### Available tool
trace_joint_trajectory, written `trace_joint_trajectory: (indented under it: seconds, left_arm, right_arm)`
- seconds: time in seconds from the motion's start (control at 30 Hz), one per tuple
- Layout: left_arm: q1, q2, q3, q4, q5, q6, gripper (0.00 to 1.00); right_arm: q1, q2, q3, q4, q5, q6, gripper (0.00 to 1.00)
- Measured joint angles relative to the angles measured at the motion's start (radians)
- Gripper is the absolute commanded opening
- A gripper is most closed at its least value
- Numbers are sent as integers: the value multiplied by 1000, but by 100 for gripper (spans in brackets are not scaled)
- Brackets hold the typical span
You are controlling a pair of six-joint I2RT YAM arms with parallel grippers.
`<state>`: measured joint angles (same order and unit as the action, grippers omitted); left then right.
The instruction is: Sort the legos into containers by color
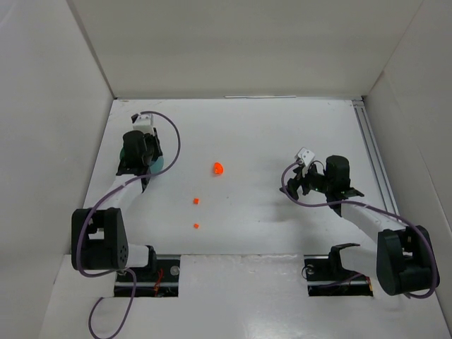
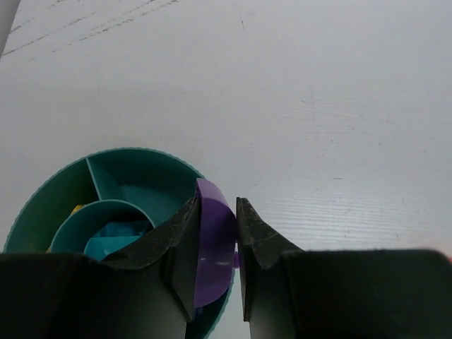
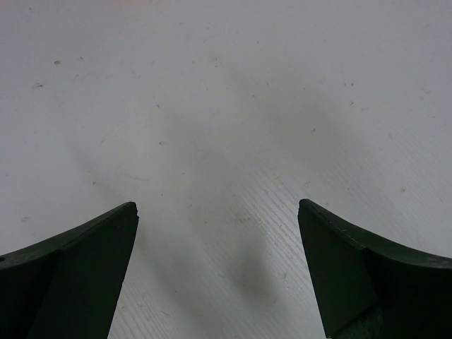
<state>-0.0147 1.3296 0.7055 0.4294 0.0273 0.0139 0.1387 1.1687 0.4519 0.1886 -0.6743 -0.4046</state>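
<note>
Now the left gripper (image 2: pixel 216 206) pinches a purple lego (image 2: pixel 215 244) over the tub's (image 2: pixel 134 164) rim, far left, compartments just beside and below. The right gripper (image 3: pixel 217 205) gapes empty, orange legos (image 1: pixel 218 169) to its left.

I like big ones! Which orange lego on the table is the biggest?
The farthest-back orange lego; the two closer ones, the middle bit and the near bit, are much tinier.

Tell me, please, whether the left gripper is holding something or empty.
Holding: a purple lego is clamped between the fingers of the left gripper, over the teal tub.
</note>
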Motion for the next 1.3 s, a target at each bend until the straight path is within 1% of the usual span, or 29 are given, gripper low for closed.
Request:
trace_joint_trajectory:
  seconds: [0.2,0.23,0.3,0.33,0.4,0.43,0.47,0.57,0.6,0.7,0.73,0.77,0.8,0.93,1.03,1.13,1.2,1.3]
  left_arm:
    - [24,39,24,-29,56,27,12]
    - [26,40,24,-35,61,31,14]
    - [26,40,24,-42,66,34,20]
    - [26,40,24,-44,68,35,28]
    - [25,40,24,-46,69,35,40]
    - [25,40,24,-47,69,34,40]
    - [25,39,24,-49,70,29,46]
    - [25,29,24,-67,70,23,52]
    - [25,25,26,-75,70,18,59]
    - [24,4,44,-113,72,-11,64]
    - [19,-7,50,-122,72,-21,72]
    - [14,-23,53,-129,69,-26,91]
    - [1,-41,56,-138,66,-33,100]
    - [-80,-113,67,-154,87,-62,100]
    - [-136,-134,79,-157,128,-94,100]
    - [-180,-117,83,-166,169,-126,100]
    - [-221,-86,89,-181,169,-149,100]
    - [-317,-14,101,-209,157,-179,98]
  right_arm:
    - [0,3,0,3,-4,0,99]
    - [0,3,0,3,-4,0,99]
    - [0,3,0,3,-4,0,99]
    - [0,3,0,3,-4,0,99]
    - [1,3,0,3,-4,0,99]
    - [3,3,0,3,-4,0,99]
    - [5,3,0,3,-4,-3,99]
    - [7,3,0,3,-5,-7,99]
    - [7,3,0,3,-5,-8,99]
    - [7,3,0,3,-5,-10,99]
    - [7,3,0,3,-5,-10,99]
    - [7,3,0,3,-5,-10,99]
    - [7,3,0,3,-5,-10,99]
    - [7,3,0,3,1,-9,99]
    - [7,2,0,3,15,-8,99]
    - [7,2,0,2,38,-2,99]
    - [7,1,0,0,53,3,99]
    - [7,-7,0,-2,70,9,99]
